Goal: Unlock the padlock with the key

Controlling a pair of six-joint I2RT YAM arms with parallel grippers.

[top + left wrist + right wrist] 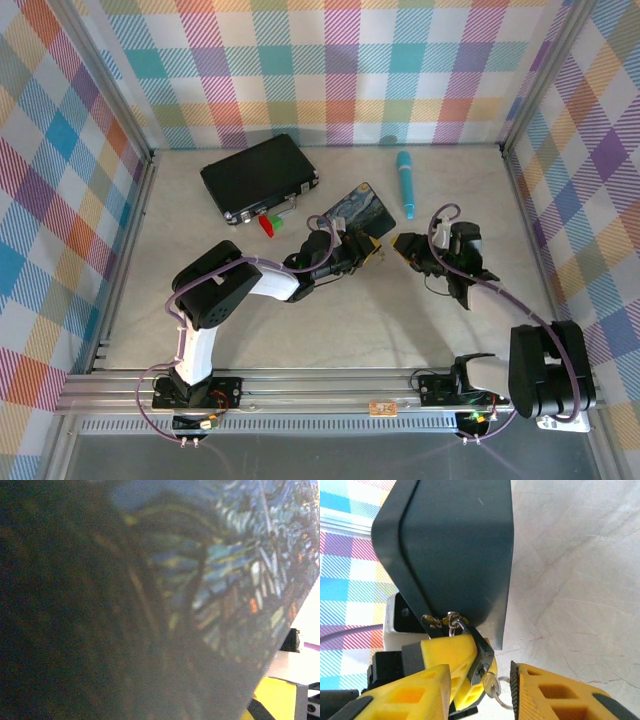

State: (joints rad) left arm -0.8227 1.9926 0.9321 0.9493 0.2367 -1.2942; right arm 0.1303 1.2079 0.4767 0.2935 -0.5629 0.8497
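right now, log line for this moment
key in padlock | padlock on tin latch | left gripper at tin | right gripper open astride key

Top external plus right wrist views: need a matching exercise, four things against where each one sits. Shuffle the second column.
Things:
1. tiny dark-grey metal padlock
2. small silvery metal key
3. teal pen
4. black rectangular case

Places:
a. lies on the table right of the blue starry-night painted tin
b. hangs from the tin's hasp
c. lies on the table left of the tin
d. sits at the padlock's lower end, a wire ring on it

Pairs: 1-b, 2-d, 3-a, 4-c.
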